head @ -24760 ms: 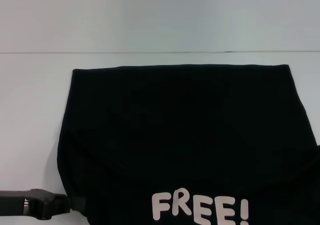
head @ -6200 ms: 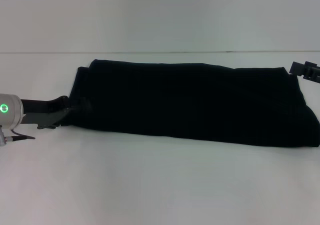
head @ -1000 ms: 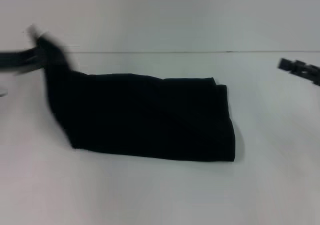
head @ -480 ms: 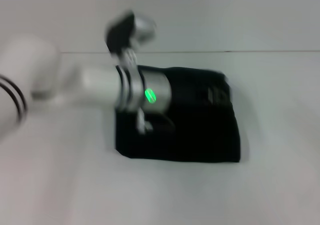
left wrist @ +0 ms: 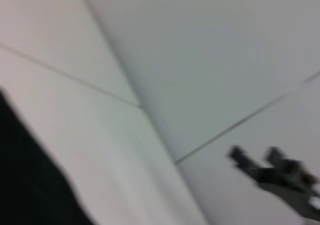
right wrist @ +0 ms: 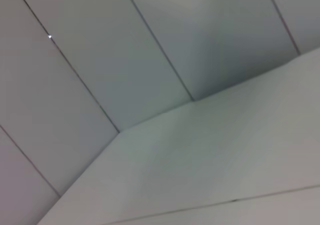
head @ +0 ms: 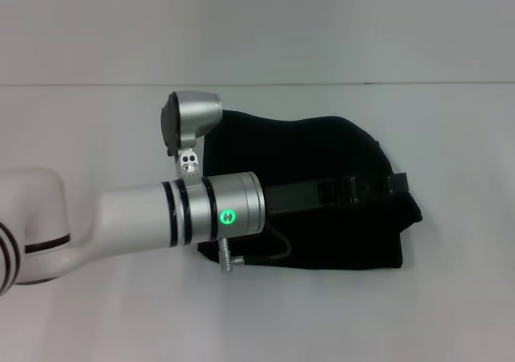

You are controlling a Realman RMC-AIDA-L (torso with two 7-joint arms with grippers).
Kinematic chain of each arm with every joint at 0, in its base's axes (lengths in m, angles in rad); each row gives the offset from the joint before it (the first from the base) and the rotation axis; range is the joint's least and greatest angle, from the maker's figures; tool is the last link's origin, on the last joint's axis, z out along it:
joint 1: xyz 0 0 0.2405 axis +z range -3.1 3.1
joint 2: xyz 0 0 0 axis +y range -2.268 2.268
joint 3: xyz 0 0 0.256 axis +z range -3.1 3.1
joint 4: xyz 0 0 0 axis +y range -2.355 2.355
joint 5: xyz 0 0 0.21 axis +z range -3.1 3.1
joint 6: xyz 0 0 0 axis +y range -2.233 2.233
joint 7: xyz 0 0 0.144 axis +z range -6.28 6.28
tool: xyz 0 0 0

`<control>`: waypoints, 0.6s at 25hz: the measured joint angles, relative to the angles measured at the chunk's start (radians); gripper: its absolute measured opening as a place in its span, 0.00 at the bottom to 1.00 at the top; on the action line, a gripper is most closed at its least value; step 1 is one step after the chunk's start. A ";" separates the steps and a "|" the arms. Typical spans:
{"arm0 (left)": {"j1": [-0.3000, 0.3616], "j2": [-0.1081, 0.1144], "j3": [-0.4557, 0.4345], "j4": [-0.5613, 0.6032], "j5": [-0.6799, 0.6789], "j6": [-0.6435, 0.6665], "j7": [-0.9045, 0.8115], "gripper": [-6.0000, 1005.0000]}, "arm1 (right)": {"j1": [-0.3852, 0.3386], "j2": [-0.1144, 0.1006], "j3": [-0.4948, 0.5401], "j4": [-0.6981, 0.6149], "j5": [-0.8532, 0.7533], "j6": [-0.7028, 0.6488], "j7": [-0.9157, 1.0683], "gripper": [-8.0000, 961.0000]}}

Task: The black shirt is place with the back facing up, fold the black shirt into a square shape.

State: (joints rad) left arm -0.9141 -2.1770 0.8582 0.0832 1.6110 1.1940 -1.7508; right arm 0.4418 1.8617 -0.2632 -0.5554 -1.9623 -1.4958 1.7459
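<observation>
One black shirt (head: pixel 322 149), folded, long axis left-right, left gripper (head: pixel 398 183) over it

Left hand (head: pixel 400 184) fingertips indistinct against black shirt (head: pixel 322 149)

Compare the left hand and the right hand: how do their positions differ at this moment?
1. The left hand reaches across the black shirt to the shirt's right edge; the right hand is apart from the shirt and touches no cloth.
2. The left hand shows in the head view; the right hand is outside that view and appears only far off in the left wrist view.
Both hands are black.
</observation>
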 joint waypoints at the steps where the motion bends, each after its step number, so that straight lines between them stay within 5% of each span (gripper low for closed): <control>1: 0.013 0.001 0.002 0.023 0.002 0.043 0.011 0.19 | 0.010 -0.001 -0.004 0.000 -0.016 0.004 0.028 0.96; 8: 0.162 0.014 0.037 0.274 0.011 0.256 0.152 0.43 | 0.117 -0.018 -0.110 0.012 -0.118 0.008 0.289 0.96; 10: 0.217 0.019 0.035 0.346 0.015 0.287 0.222 0.67 | 0.150 -0.014 -0.162 0.017 -0.131 0.022 0.342 0.96; 15: 0.309 0.031 0.021 0.434 0.040 0.328 0.388 0.85 | 0.237 0.001 -0.274 0.083 -0.178 0.113 0.437 0.96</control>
State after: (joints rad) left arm -0.6052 -2.1459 0.8793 0.5168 1.6511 1.5220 -1.3624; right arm 0.6789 1.8632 -0.5371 -0.4724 -2.1406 -1.3826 2.1828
